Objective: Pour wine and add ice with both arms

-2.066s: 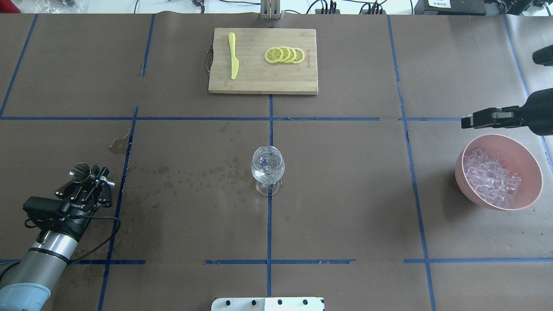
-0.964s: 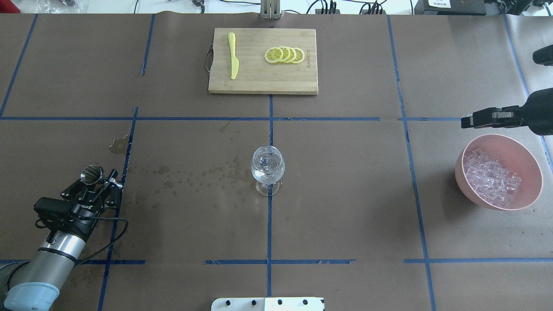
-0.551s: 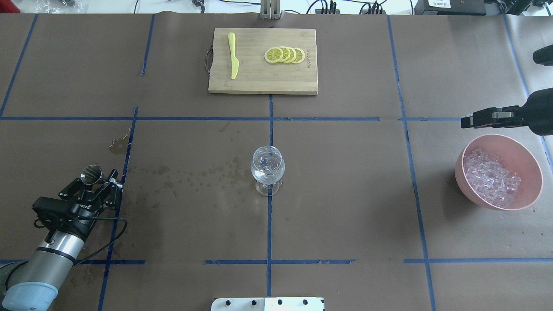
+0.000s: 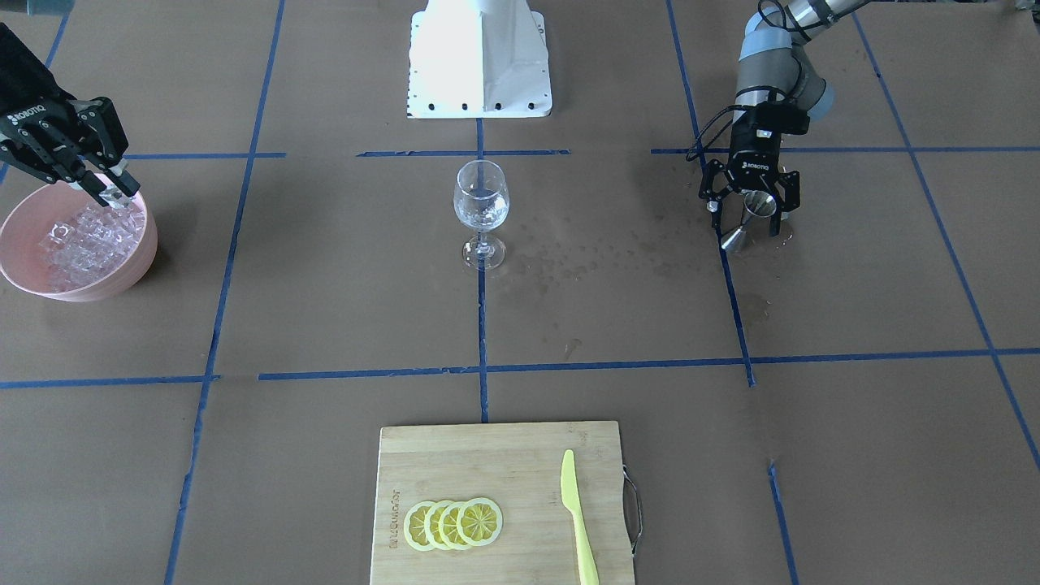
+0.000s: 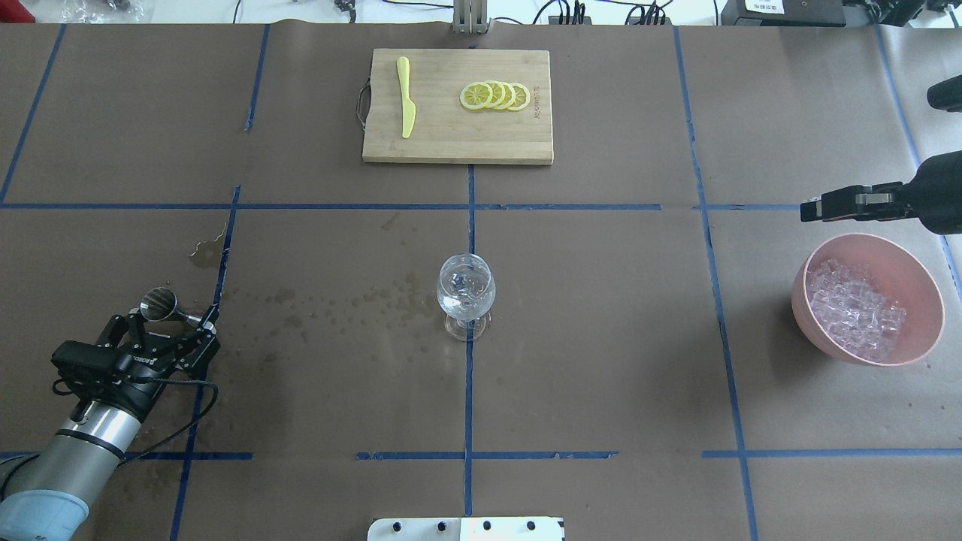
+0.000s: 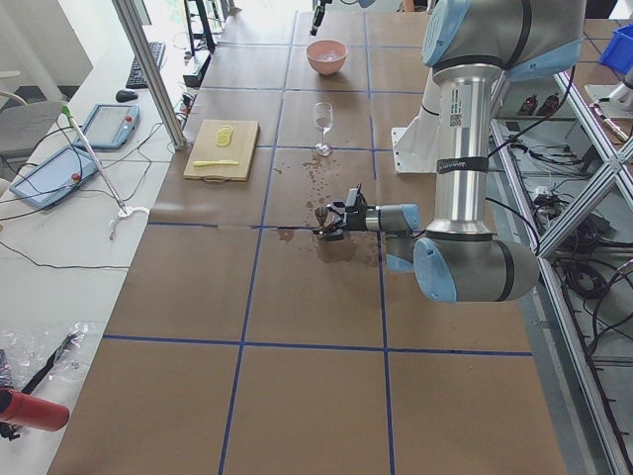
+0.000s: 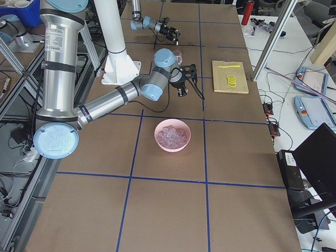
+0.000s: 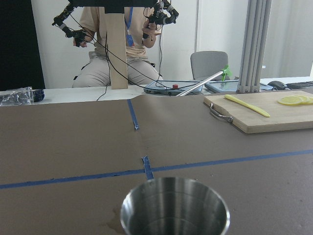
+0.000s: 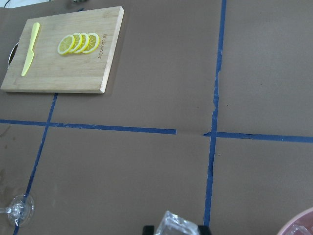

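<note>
My left fingers (image 4: 788, 199) are spread apart low over the table (image 5: 601, 338). The steel jigger (image 5: 158, 303) stands upright between them, and they do not look clamped on it, though I cannot tell whether a pad brushes its side. Through the left wrist camera the jigger's open rim fills the bottom of the picture. A person (image 8: 117, 44) is seated beyond the table's far edge. My right fingers (image 5: 830, 209) are closed on a single ice cube (image 9: 176, 226), which shows in the right wrist camera as a clear block pinched between the two dark tips. Those fingers are held up off the table, with the pink bowl (image 5: 803, 312) below and just beside them. The rest of the ice (image 5: 857, 312) is heaped inside the bowl. The wine glass (image 5: 466, 293) stands on the centre tape line, well apart from both sets of fingers and roughly between them. Low in its bowl I can barely make out the wine (image 4: 481, 218) as a faint clear measure. Dark wet spots (image 5: 338, 300) speckle the paper between the left fingers and the glass. Far ahead of both sets of fingers, past the glass, lies the wooden cutting board (image 5: 458, 139). It carries a fanned row of lemon slices (image 5: 496, 96) and a yellow knife (image 5: 406, 98), which lies apart from them.
</note>
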Tool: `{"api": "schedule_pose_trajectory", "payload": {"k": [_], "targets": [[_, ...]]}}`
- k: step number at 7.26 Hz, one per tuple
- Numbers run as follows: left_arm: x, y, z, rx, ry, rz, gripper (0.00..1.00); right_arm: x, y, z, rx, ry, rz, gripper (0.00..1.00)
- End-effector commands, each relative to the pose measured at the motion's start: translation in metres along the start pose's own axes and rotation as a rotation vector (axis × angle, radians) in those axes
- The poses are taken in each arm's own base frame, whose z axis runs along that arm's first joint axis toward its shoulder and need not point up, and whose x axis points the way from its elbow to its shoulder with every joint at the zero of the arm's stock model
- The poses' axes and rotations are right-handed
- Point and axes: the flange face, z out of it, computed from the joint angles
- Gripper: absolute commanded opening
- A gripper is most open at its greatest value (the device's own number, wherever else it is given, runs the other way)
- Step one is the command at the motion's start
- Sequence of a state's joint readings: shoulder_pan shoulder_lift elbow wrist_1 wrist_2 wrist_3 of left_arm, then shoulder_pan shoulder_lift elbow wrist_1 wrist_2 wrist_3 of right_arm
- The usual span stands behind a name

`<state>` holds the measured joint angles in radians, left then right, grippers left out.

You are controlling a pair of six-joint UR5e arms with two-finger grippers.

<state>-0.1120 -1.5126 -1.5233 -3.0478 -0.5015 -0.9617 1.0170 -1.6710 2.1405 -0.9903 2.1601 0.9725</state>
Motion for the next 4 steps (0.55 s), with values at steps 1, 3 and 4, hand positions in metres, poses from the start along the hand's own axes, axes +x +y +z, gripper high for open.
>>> {"api": "schedule_pose_trajectory", "payload": {"k": [1, 3, 4], "targets": [[0.004, -0.005, -0.006, -0.056, 0.051, -0.014, 1.00, 0.000, 0.001, 0.000, -0.005, -0.001, 0.001, 0.00], [-0.014, -0.013, -0.017, -0.105, 0.063, 0.017, 1.00, 0.002, 0.001, 0.001, -0.007, 0.000, 0.003, 0.00], [-0.023, -0.014, -0.021, -0.111, 0.058, 0.029, 1.00, 0.002, 0.002, 0.000, -0.010, -0.001, 0.003, 0.00]]}}
